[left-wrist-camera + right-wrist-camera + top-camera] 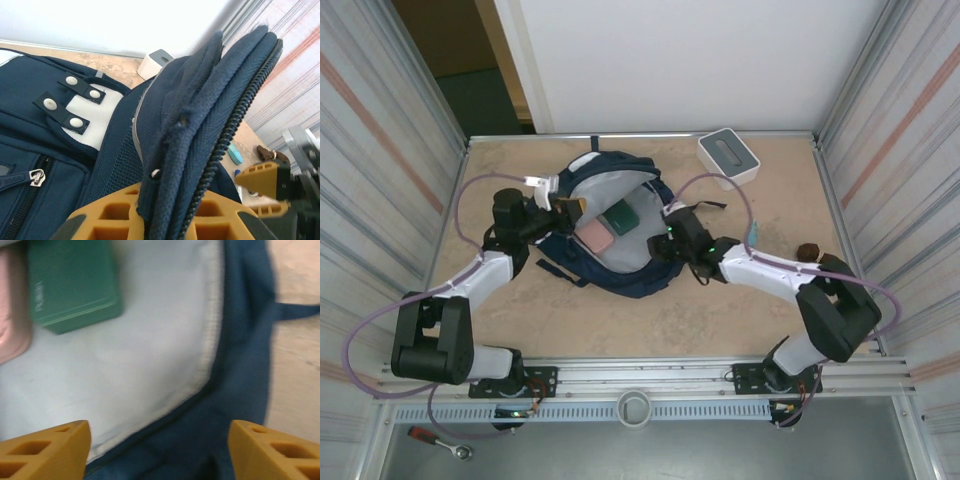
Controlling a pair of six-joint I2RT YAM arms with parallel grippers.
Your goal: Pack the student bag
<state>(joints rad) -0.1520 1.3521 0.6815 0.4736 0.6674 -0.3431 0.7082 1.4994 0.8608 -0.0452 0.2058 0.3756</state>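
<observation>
Beige table (620,320) w/ student bag (620,282) mid, white box (728,155) far-right corner.

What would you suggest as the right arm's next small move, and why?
Probably lift the right end effector clear of the backpack and swing toward the teal item on the table. Its jaws are open and empty, the left end effector grips the zipper edge, and a green box and pink case lie inside.

The student bag (215,100) is coarse woven cloth, its lining smooth.
</observation>
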